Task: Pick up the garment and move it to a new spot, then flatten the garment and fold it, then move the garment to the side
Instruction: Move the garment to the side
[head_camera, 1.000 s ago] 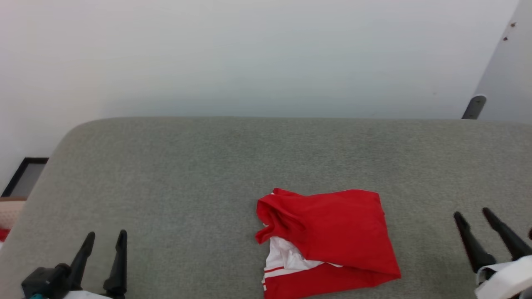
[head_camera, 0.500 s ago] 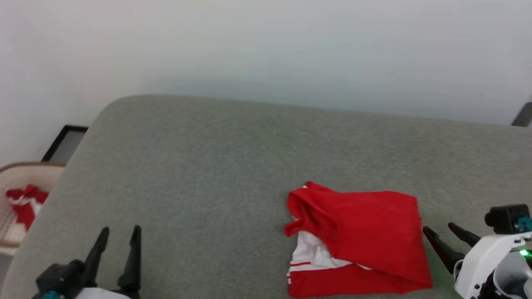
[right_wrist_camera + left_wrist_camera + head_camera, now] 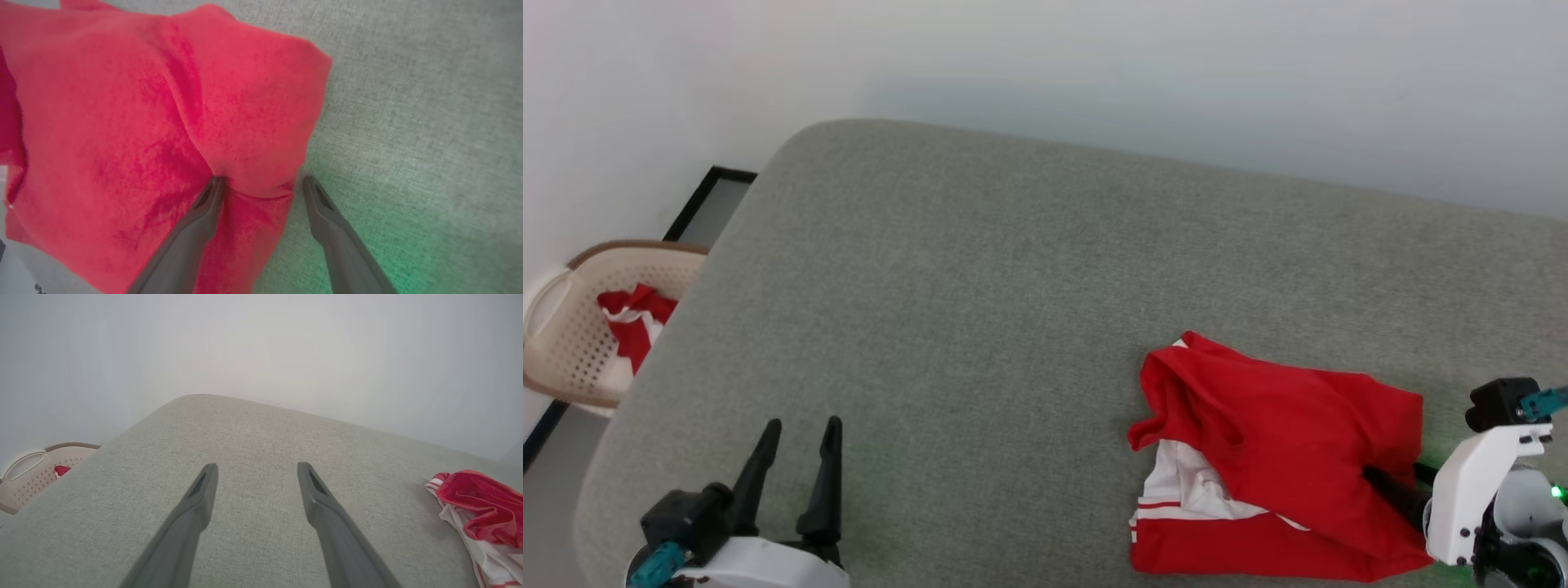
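The right gripper (image 3: 261, 183) has its two dark fingers spread as wide as they go. They straddle the near edge of the garment (image 3: 122, 122) without pinching it. One finger lies against the red cloth. The other is over bare grey fabric just past the hem, and a raised fold of cloth sits between the two tips. A green glow tints the fabric beside that outer finger.

From the head camera, the garment runs away from this gripper as a roughly folded red panel. A white sleeve with red-and-white striped trim peeks out from under it on the side away from the gripper.

The left gripper (image 3: 802, 425) hovers low over the grey cushioned surface (image 3: 1013, 286). Its fingers are parted just as wide, with nothing between them but upholstery. The garment is well off to its right, and its rumpled red and white edge shows at the side of the left wrist view.

Off to the left gripper's left, past the rounded corner of the cushion, a cream perforated basket (image 3: 564, 327) stands on the floor. A small red-and-white cloth (image 3: 633, 322) lies inside it. A plain white wall (image 3: 1094, 65) rises behind the cushion's far edge.
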Controlling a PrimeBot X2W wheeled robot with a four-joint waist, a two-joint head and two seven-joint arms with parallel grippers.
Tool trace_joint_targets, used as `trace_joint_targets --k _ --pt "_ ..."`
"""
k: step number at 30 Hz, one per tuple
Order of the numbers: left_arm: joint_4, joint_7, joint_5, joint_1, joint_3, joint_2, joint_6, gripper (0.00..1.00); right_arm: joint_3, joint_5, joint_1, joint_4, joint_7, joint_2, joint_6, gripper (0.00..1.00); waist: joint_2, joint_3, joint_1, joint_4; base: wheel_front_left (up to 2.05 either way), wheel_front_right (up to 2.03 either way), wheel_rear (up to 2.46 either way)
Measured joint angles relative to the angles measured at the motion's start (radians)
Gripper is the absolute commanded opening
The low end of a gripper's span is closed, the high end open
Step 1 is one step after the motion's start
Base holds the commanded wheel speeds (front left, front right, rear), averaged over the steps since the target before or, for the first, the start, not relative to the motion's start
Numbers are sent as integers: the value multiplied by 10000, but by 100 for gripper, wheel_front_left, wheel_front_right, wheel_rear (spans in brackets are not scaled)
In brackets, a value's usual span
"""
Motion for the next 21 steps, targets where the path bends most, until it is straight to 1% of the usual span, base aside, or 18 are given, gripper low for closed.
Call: trace_joint_targets --k 2,4,5,9,13,18,21 --pt "102 -15 42 -67 -10 -48 -4 100 13 35 -154 104 313 0 0 100 0 112 0 88 0 0 0" --pt "196 -36 67 -157 -15 -119 -13 100 79 59 -267 136 512 -46 0 10 0 196 0 173 0 0 0" --pt "215 -38 67 -196 -13 -146 -17 100 136 23 -329 121 566 -84 0 0 0 232 0 204 0 0 0" --pt "318 -40 84 -236 15 -163 -86 100 278 -98 -469 56 556 -151 10 0 0 307 0 244 0 0 0" --pt "276 -52 151 -322 104 -157 -102 100 439 -311 -606 -211 468 -380 12 0 0 323 0 134 0 0 0" --pt "144 -54 293 -459 109 -157 -138 100 483 -713 -1006 -757 428 -993 10 0 -1 324 0 -99 0 0 0" --pt "82 -54 370 -624 54 -148 -174 100 407 -761 -1189 -1175 541 -1313 10 0 0 338 0 -267 0 0 0"
